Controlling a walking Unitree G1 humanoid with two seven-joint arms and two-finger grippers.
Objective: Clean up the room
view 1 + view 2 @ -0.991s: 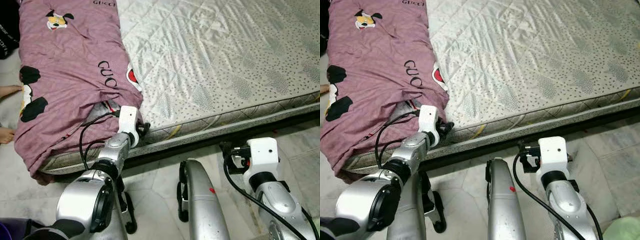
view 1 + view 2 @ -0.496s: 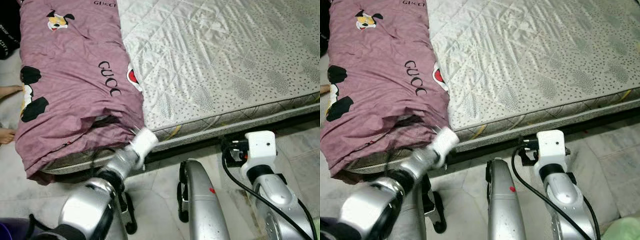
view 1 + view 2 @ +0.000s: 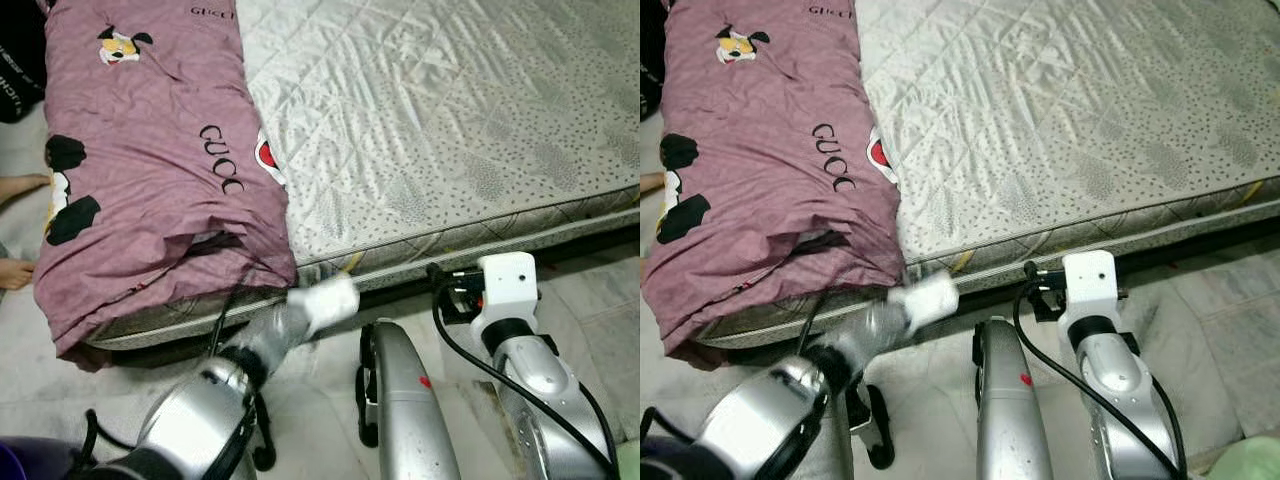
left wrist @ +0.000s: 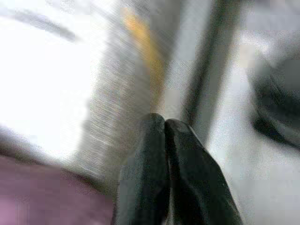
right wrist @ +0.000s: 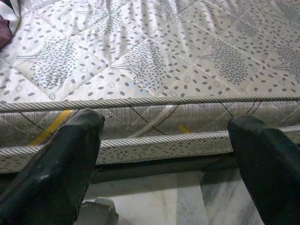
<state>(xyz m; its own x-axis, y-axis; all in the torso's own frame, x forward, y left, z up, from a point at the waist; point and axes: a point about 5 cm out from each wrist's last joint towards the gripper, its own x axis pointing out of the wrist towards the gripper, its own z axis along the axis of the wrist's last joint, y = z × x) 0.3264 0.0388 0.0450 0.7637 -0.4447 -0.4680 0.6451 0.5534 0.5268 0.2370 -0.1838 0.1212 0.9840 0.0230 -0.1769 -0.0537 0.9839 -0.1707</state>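
Note:
A purple quilt (image 3: 150, 170) with cartoon prints and black lettering lies bunched along the left side of the bare quilted mattress (image 3: 450, 120). Its near end hangs over the mattress corner. My left gripper (image 4: 164, 121) is shut with nothing between its fingers. It is blurred with motion, in front of the mattress's side edge just right of the quilt's near end. Its white wrist (image 3: 328, 299) shows there in the left eye view. My right gripper (image 5: 166, 122) is open and empty, facing the mattress's side edge (image 5: 154, 119) low above the floor.
A person's bare feet (image 3: 15, 185) rest on the floor left of the bed. Pale marble floor (image 3: 590, 300) runs along the mattress front. A dark bag (image 3: 20, 60) sits at the far left. Something green (image 3: 1250, 460) shows at the bottom right.
My left gripper has come away from the quilt's near end and swung right along the mattress edge. The right wrist has edged closer to the mattress.

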